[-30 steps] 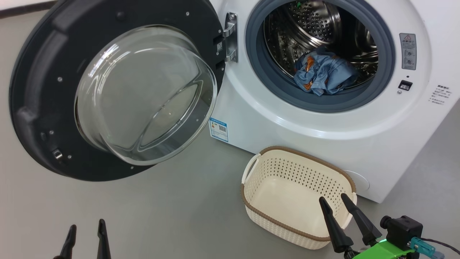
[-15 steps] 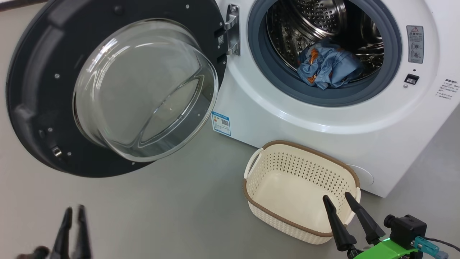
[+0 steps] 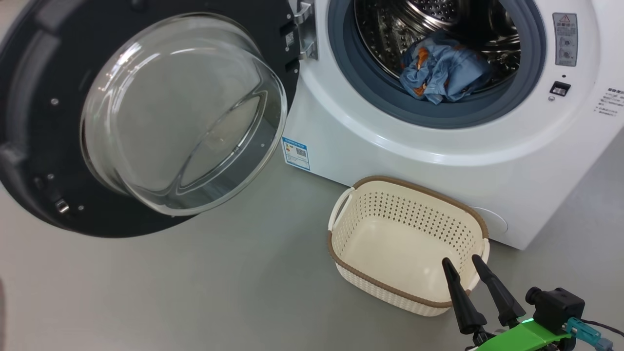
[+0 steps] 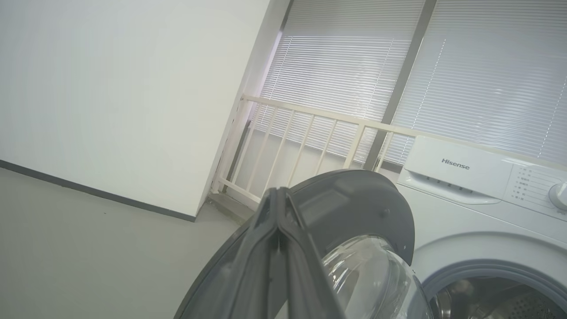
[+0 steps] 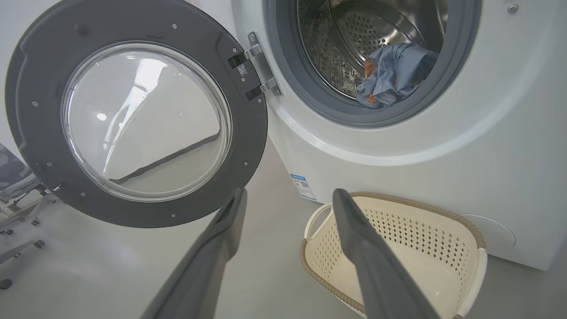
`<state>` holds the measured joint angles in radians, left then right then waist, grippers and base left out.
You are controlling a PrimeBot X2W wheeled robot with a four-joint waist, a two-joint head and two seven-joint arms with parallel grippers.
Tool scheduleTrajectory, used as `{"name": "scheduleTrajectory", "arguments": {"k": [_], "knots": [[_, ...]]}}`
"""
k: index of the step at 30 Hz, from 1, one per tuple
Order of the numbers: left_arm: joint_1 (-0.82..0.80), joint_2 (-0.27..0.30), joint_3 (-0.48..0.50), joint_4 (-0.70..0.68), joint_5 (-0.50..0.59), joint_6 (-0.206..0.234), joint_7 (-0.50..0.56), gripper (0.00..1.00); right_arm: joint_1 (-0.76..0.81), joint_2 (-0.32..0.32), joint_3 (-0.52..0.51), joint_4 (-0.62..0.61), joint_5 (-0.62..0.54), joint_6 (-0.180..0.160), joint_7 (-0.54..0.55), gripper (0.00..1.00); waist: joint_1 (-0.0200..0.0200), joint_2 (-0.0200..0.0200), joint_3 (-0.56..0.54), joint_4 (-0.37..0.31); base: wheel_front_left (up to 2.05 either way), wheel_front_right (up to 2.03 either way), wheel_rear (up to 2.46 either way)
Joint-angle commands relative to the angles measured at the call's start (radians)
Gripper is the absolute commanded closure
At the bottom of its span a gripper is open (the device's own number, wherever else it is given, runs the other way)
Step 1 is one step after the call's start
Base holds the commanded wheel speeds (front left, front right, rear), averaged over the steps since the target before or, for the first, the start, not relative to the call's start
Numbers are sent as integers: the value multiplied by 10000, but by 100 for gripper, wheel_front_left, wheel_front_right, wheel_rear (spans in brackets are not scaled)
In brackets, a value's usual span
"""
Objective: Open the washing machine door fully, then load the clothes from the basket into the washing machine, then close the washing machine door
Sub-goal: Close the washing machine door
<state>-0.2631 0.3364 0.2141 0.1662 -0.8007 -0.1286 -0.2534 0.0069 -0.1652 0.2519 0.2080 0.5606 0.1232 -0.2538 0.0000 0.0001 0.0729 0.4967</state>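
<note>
The washing machine (image 3: 390, 161) stands with its washing machine door (image 3: 34, 146) swung wide open to the left, glass bowl facing me. The clothes (image 3: 443, 68), a light blue bundle with orange print, lie inside the steel drum just behind the gasket. The cream basket (image 3: 419, 187) sits empty on the floor in front of the machine. My right gripper (image 3: 460, 261) hovers open at the basket's near right corner, holding nothing. From the right wrist, the open gripper (image 5: 290, 191) frames the door (image 5: 248, 146), clothes (image 5: 392, 71) and basket (image 5: 421, 206). My left gripper (image 4: 277, 191) is shut on nothing, pointing up past the door (image 4: 354, 199).
Grey floor spreads left of the basket under the open door. A white railing (image 4: 310, 133) and window blinds stand behind the machine, beside a white wall. Wheeled furniture legs (image 5: 17, 208) show at the far left in the right wrist view.
My left gripper has shut and slid out of the head view's lower left corner. The head camera has shifted a little. The right gripper, basket and clothes have not moved.
</note>
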Motion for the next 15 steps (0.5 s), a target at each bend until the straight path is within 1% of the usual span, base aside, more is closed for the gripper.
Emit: {"name": "scheduleTrajectory", "arguments": {"k": [1,3,4,7,9,12,15], "knots": [[-642,800,444,18,-391,-21,97,100,-412,-118,141,-266,-116,75,-80,0,0,-1,134,-135,0,0,0],[-1149,1371,566,579,-1267,-21,333,100,-477,-120,146,-272,-129,75,-80,0,0,-1,217,-247,0,0,0],[-1403,1608,595,875,-1793,-21,588,100,-512,-118,131,-275,-133,75,-80,0,0,-1,259,-302,0,0,0],[-2027,2417,493,1744,-2929,-21,1426,100,-612,-89,117,-281,-153,75,-80,0,0,-1,389,-483,0,0,0],[-2396,2951,394,2320,-3371,-21,1801,100,-682,-76,117,-291,-173,75,-80,0,0,-1,518,-584,0,0,0],[-2982,3529,98,3238,-3845,-21,2357,100,-785,-86,161,-272,-208,75,-80,0,0,-1,694,-706,0,0,0],[-3571,3883,-220,4070,-4265,-21,2964,100,-879,-134,195,-266,-214,75,-80,0,0,-1,846,-780,0,0,0]]}}
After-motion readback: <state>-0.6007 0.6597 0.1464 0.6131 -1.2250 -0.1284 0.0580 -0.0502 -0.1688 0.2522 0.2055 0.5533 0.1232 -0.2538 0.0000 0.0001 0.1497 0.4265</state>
